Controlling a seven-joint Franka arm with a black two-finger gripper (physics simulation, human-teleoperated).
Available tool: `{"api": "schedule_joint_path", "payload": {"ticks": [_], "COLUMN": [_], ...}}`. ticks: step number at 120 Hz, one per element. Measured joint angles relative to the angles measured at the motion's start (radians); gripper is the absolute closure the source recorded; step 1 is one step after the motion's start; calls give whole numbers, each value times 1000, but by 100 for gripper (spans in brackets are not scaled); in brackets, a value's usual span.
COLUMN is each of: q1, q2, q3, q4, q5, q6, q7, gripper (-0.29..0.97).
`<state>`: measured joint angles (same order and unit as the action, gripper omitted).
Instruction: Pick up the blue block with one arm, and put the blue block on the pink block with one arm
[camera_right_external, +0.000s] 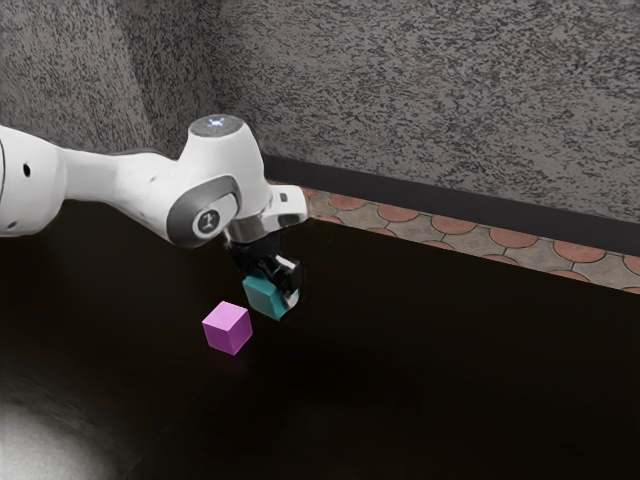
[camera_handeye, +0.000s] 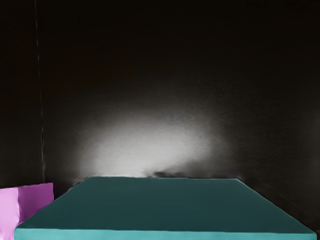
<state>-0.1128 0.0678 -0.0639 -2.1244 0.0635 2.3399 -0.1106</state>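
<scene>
at the exterior view's left the white arm (camera_right_external: 100, 185) comes in over the dark table (camera_right_external: 450, 380) and bends down at its wrist; a pale patch of light (camera_right_external: 40, 450) lies on the tabletop in the near left corner; further right, the pink block (camera_right_external: 227, 328) sits flat on the table, one corner turned toward the camera; just right of it and a little higher, the black gripper (camera_right_external: 278, 283) points downward with its fingers pinching the blue block (camera_right_external: 262, 297) from two sides; the blue block, more teal than blue in this light, is tilted in the grip, one corner hanging lowest; it stands close beside the pink block's upper right edge but apart from it, not on top of it; it looks lifted off the table, though the dark surface shows no clear shadow to confirm that; behind the table, on the far side, a strip of reddish scalloped floor tiles (camera_right_external: 450, 228) runs toward the exterior view's right, edged by a black baseboard (camera_right_external: 450, 200) under a rough grey wall (camera_right_external: 450, 90).

in the wrist view the pink block (camera_handeye: 25, 202) shows as a corner beside the blue block (camera_handeye: 165, 205), which spreads as a broad teal face directly under the hand; beyond both, the dark table (camera_handeye: 150, 75) carries a soft white glare (camera_handeye: 150, 145) just past the blue block's far edge.
</scene>
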Motion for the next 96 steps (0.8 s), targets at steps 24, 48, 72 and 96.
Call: {"api": "schedule_joint_path", "payload": {"ticks": [24,48,72,96], "q1": [255,581,678,445], "q2": [-61,-46,-46,-46], "q3": [1,-95,-191,-194], "q4": [-69,-62,-64,-65], "q5": [45,77,91,96], "q6": [-23,-31,-34,-34], "q7": [-17,-23,-31,-40], "gripper": [31,29,29,30]}}
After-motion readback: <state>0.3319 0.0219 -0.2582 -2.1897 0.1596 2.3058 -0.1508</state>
